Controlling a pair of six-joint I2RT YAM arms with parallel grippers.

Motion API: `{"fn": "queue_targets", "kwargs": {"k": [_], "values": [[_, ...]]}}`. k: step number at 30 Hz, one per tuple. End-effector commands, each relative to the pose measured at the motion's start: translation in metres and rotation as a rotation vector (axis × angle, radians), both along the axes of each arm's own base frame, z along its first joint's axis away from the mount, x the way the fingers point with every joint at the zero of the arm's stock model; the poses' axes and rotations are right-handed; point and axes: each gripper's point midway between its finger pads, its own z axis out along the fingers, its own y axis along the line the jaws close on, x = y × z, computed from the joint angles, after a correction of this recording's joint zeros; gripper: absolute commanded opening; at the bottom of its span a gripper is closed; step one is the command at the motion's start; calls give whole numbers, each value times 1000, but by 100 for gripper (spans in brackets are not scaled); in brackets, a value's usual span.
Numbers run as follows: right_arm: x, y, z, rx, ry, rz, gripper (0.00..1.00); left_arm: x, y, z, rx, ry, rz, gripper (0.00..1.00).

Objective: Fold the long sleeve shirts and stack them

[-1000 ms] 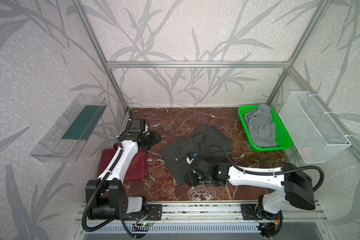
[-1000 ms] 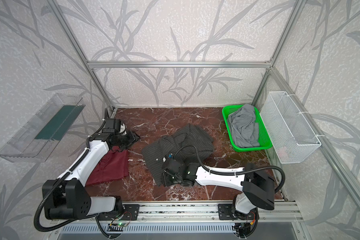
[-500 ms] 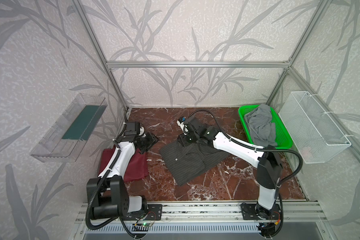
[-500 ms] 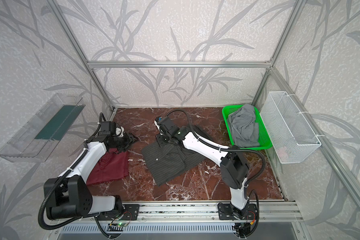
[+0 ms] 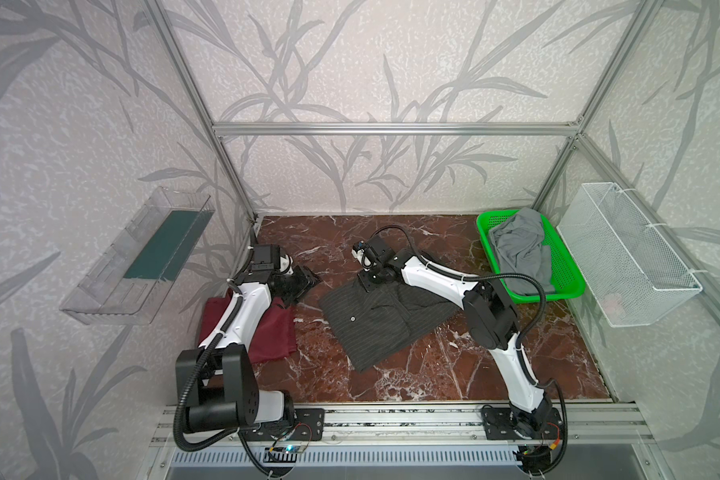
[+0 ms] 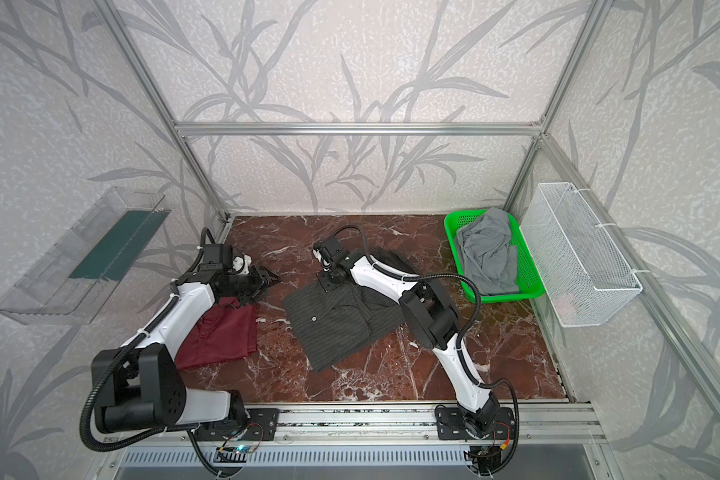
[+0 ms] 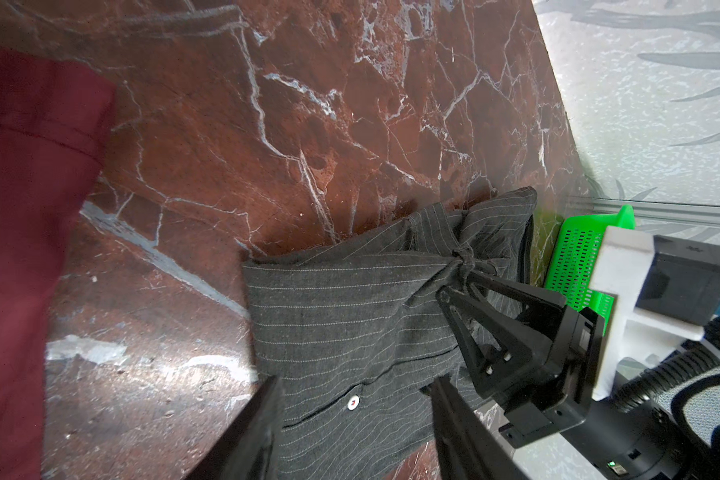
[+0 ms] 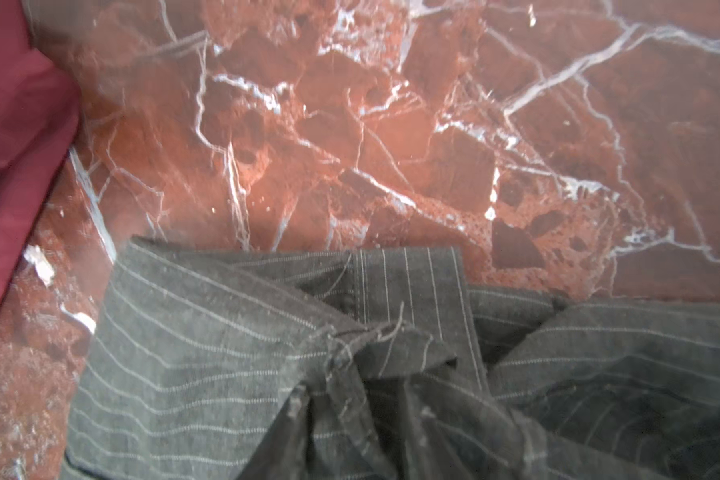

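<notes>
Pinching the far edge of the charcoal pinstriped shirt (image 5: 385,322), lying half folded on the table (image 5: 454,365), the right gripper (image 7: 461,274) is clamping bunched cloth. The left gripper (image 5: 302,283) is hovering open, empty, by the seemingly folded maroon shirt (image 5: 273,332); stacking is waiting.

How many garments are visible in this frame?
3. A charcoal pinstriped shirt lies in the middle; a maroon shirt lies on the left; a grey garment sits crumpled in the green basket, back right. More could be hidden beneath it.
</notes>
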Motion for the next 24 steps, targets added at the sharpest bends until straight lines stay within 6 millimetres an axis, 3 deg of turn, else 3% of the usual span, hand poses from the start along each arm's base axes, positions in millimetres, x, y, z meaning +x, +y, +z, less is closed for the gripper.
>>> {"fn": "queue_targets", "kwargs": {"k": [1, 7, 11, 15, 19, 24], "values": [[13, 3, 7, 68, 13, -10, 21, 0, 1, -5, -13, 10, 3, 58], [24, -17, 8, 19, -25, -71, 0, 1, 5, -6, -14, 12, 16, 58], [27, -33, 11, 67, -33, -116, 0, 1, 4, -7, -20, 15, 14, 58], [29, -50, -6, 52, 4, -173, 0, 1, 3, -9, -27, 19, 12, 58], [31, -67, -30, -1, 69, -223, 13, 1, 2, -12, -29, 25, 6, 58], [33, -76, -16, 41, 122, -265, 35, 0, -5, -18, -52, 48, -17, 58]]}}
